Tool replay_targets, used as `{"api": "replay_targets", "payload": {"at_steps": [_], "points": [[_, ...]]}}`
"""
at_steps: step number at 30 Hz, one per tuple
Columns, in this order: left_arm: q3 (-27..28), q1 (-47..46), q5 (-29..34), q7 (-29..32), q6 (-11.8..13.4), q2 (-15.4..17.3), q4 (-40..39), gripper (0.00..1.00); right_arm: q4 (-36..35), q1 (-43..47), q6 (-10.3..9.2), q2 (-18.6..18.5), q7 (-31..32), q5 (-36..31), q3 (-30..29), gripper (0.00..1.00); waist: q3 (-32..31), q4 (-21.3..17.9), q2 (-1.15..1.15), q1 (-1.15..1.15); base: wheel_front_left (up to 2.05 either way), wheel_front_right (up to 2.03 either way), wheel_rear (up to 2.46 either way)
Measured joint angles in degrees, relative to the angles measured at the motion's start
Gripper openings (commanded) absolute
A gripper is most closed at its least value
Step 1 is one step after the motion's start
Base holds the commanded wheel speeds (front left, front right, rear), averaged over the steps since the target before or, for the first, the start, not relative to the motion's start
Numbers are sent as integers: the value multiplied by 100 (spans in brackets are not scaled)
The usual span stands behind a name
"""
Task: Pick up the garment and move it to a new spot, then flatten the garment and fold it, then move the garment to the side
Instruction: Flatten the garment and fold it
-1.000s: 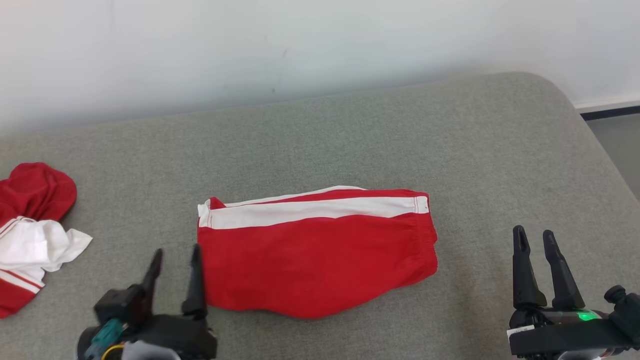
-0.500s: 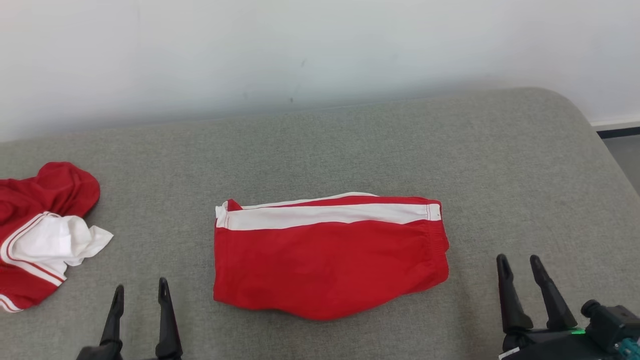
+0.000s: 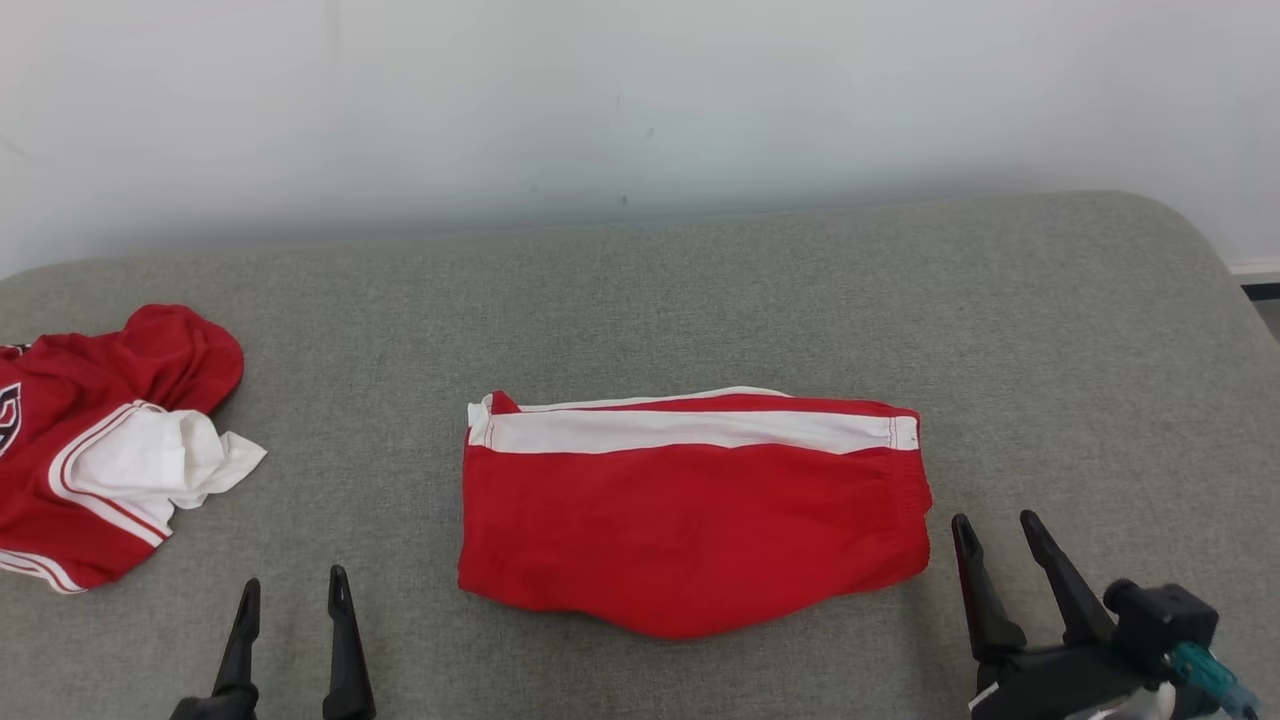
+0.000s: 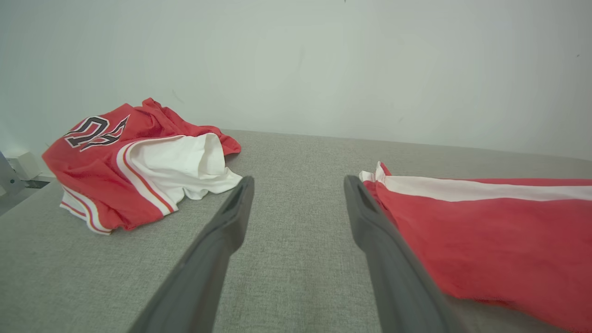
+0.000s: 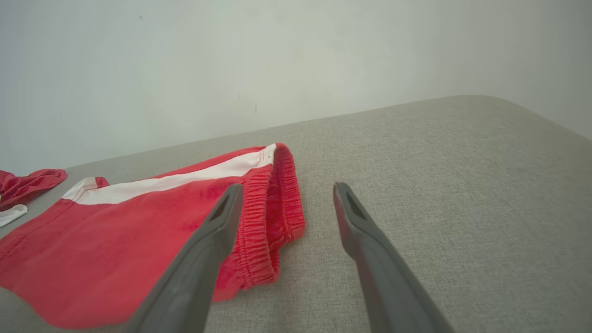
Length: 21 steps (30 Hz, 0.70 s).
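Left tool: released, fingers spread, empty, near the garment's left edge.
Right tool: released, empty, just beside the garment's elastic waistband end.
Garment: red shorts with a white stripe, folded flat, between both tools.
Padded surface: grey, carrying everything.
Jersey: crumpled, red-and-white, far left, well apart.

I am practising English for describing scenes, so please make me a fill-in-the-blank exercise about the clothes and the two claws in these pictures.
1. The folded red shorts carry a long ____ stripe near their far edge.
2. The left claw and the right claw both stand ____, holding nothing.
3. The crumpled jersey lies on the robot's ____ side of the shorts.
Missing words: white; open; left.
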Motion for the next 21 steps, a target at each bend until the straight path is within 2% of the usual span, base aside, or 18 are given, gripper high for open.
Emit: {"api": "replay_targets", "payload": {"at_steps": [10,21], "points": [[-293,-244,-147,-1,16,-16,86,100,1525,-1402,0,-274,111,-32,597,100,186,190,0,1,0,0,0],[-513,-466,-249,0,89,-23,132,100,3008,-2503,0,-379,731,341,1247,100,398,454,0,1,0,0,0]]}}
